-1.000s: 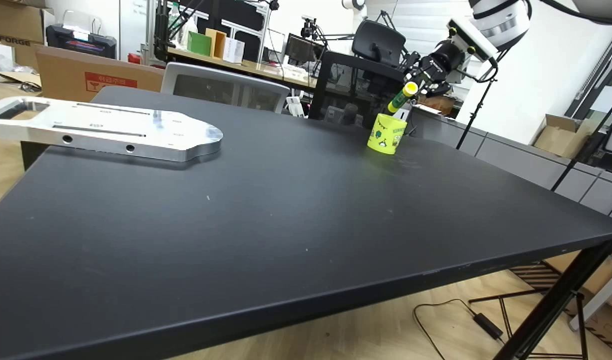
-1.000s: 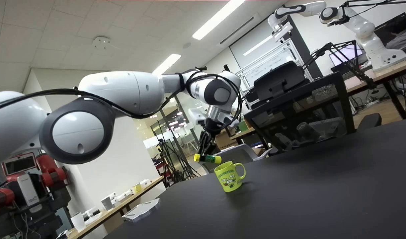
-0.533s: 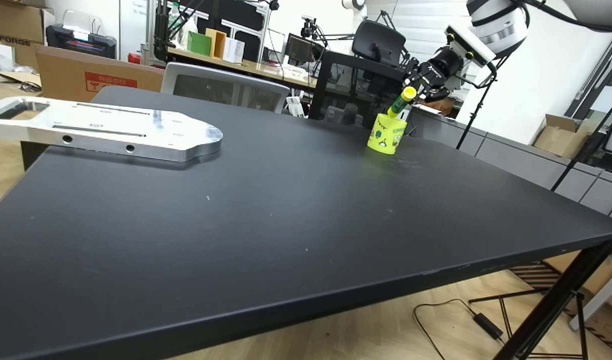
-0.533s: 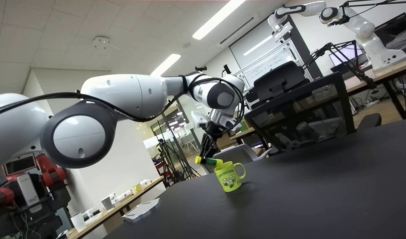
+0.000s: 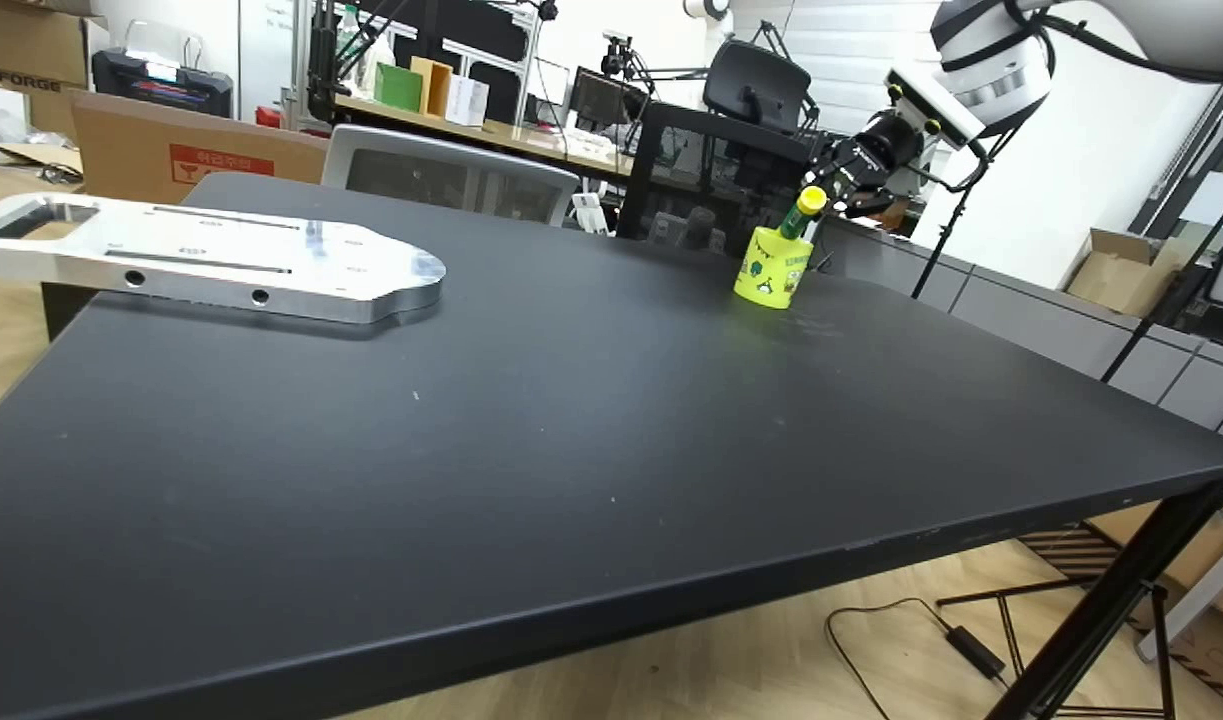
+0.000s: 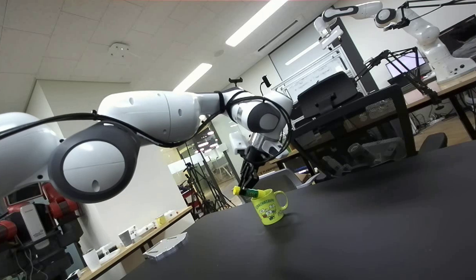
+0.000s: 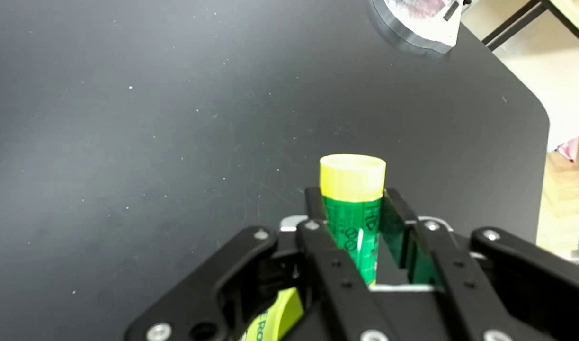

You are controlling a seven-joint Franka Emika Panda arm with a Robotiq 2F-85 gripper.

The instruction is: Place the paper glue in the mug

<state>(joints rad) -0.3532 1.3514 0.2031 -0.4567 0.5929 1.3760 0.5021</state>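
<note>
Between 2 fingers [image 7: 323, 245], pinched: paper glue [image 7: 353, 215], tilted, upper end protruding, lower end at mouth of mug [image 6: 269, 210].

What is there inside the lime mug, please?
One end of the paper glue seems to reach into the mouth of the mug. Its wall or the gripper hides the bottom in every view, so nothing there shows.

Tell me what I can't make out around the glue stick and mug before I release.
Glue stick, lower end: hidden by the wall of the mug in an exterior view; its depth inside can't be judged.
Mug floor: blocked by the walls in both exterior views.
Mug in the wrist view: mostly behind the gripper, and cut off by the bottom edge.
Silver plate: cut off by the left edge in an exterior view.
</note>
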